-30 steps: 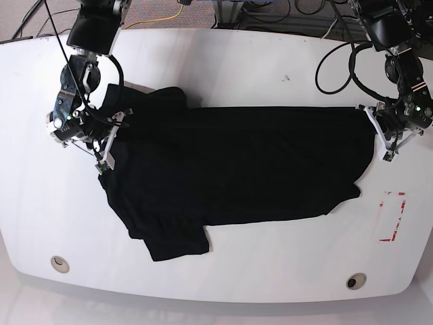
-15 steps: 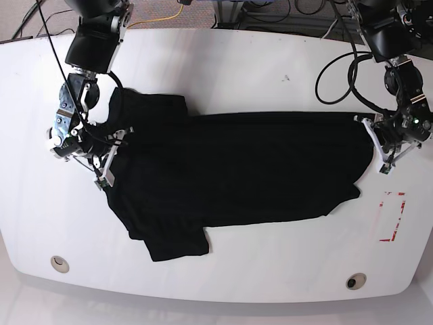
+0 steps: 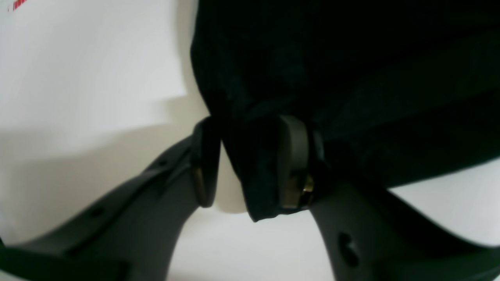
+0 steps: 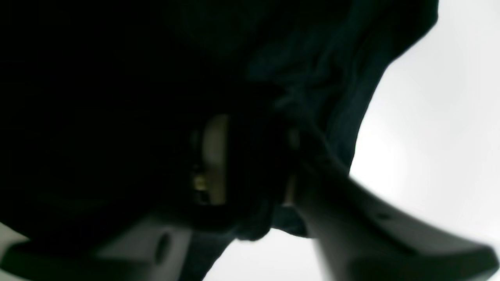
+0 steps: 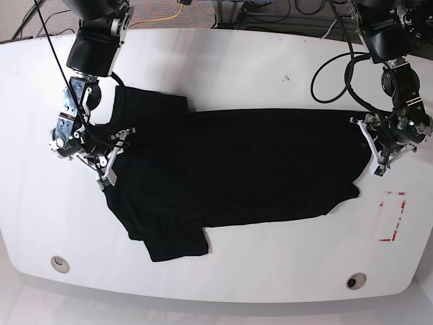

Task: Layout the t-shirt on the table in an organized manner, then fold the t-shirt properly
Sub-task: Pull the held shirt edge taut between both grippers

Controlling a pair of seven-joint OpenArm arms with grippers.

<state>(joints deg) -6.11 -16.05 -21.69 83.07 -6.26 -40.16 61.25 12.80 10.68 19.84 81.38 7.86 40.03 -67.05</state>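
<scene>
Writing shows nowhere; glossy white tabletop (image 5: 223, 64) bears a red outline (image 5: 392, 215) and black t-shirt (image 5: 237, 169). Left claw (image 3: 250, 164) part-open around its hem; right claw (image 4: 250, 164) part-open, grip unclear.

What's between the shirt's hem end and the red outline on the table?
Only bare white table; the base view shows nothing lying between the t-shirt and the red outline. The left pincer sits higher, at the hem.
</scene>
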